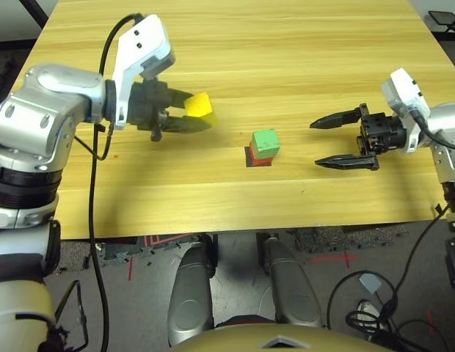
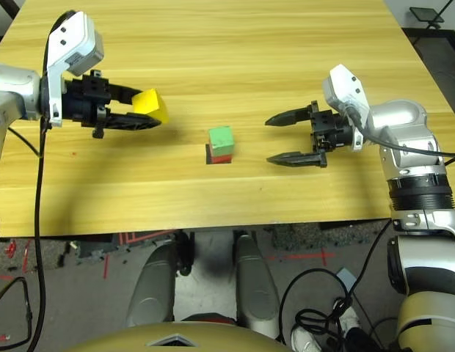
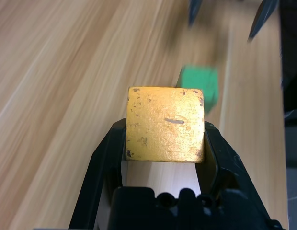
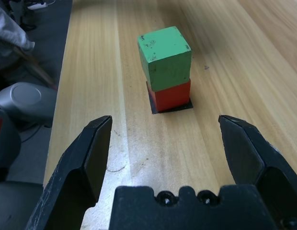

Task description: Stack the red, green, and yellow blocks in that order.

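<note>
The green block [image 1: 266, 141] sits on the red block [image 1: 261, 155], which stands on a flat black patch near the table's middle. My left gripper [image 1: 192, 116] is shut on the yellow block [image 1: 199, 105] and holds it above the table, to the left of the stack. The left wrist view shows the yellow block [image 3: 165, 123] clamped between both fingers, with the green block [image 3: 200, 85] beyond it. To the right of the stack my right gripper [image 1: 329, 142] stands open and holds nothing. Its wrist view looks at the green block [image 4: 165, 56] on the red block [image 4: 171, 96].
The wooden table [image 1: 286, 44] stretches bare behind the stack and both arms. Its front edge [image 1: 235, 226] runs just below the grippers, with cables and floor beyond it.
</note>
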